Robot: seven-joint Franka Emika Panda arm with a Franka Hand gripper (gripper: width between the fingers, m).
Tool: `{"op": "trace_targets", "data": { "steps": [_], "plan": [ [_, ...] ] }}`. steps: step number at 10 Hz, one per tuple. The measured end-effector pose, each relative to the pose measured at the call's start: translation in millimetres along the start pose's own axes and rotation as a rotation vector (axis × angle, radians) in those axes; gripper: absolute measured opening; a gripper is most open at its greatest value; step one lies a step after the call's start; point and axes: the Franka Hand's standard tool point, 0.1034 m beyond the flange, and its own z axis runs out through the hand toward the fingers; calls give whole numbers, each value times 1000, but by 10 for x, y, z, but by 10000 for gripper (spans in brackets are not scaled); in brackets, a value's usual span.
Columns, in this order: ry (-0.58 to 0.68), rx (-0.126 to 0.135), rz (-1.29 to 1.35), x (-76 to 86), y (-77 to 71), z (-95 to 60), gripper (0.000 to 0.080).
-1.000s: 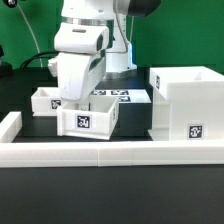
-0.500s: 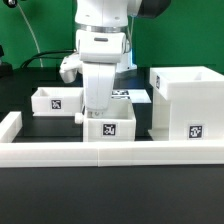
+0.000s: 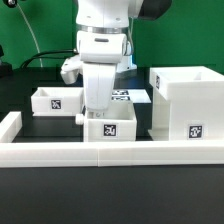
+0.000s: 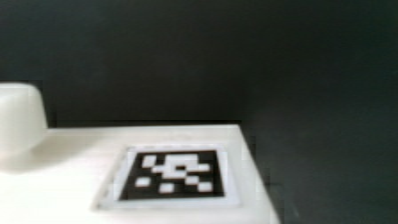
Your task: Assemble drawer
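Two small white trays and a tall boxy casing (image 3: 186, 100), the parts of the drawer, stand on the dark table (image 3: 28, 126). The claw (image 3: 96, 112) hangs straight down from the arm's white wrist. Its tips reach the rim of the near tray (image 3: 118, 122), which sits upright directly under it. The wrist housing hides the fingers, so I cannot tell whether they are spread or pinched on the tray wall.

The second tray (image 3: 50, 99) lies near the claw on the exterior view's left, apart from the near tray. The casing stands on the claw's other side, toward the exterior view's right, just beside the near tray, with its open side up. Each of the three parts shows a black-and-white square tag on the face toward the camera.

A long low white rail (image 3: 120, 153) runs across the table on the camera side of the claw, just in front of the near tray. The marker board (image 3: 128, 96) lies flat behind the claw.

The wrist view is blurred. It shows a flat white surface bearing one square tag (image 4: 175, 172) against the dark table, with a rounded white shape (image 4: 16, 118) at the edge that cannot be identified.
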Motion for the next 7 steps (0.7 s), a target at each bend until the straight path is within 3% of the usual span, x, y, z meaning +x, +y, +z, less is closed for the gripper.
{"op": "trace_targets", "data": {
  "steps": [2, 3, 7],
  "plan": [
    [0, -1, 6, -27, -8, 9, 42],
    [2, -29, 7, -18, 5, 15, 42],
    [7, -58, 20, 21, 7, 31, 42]
  ]
}}
